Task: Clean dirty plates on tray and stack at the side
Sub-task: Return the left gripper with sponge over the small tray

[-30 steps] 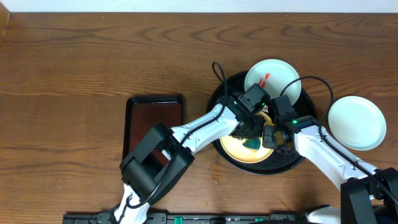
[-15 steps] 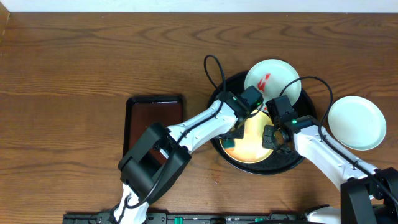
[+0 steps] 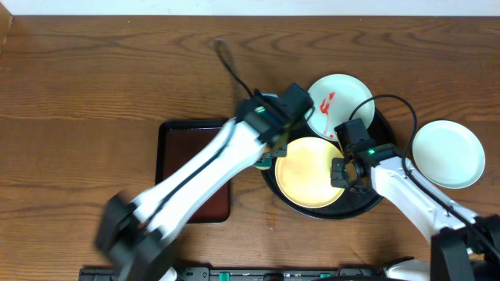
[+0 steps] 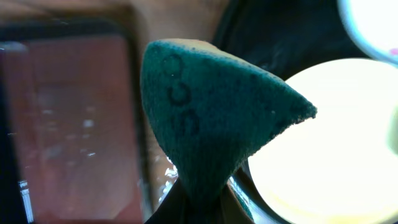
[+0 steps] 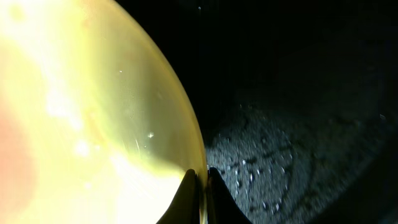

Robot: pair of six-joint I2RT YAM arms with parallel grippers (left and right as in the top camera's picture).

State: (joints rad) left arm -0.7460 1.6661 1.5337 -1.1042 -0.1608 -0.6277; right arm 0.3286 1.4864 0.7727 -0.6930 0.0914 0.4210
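The table (image 3: 78,78) was brown wood. The left gripper (image 4: 196,205) clamped a green sponge (image 4: 211,112), the right gripper (image 5: 200,186) pinched the yellow plate (image 5: 74,112); the left arm (image 3: 195,176) was blurred.

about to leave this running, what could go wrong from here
The right end effector pinches the yellow plate only by its thin rim, and the black tray looks wet: the plate may slip when lifted. The sauce-smeared plate lies close beside it, so a lift could knock it.
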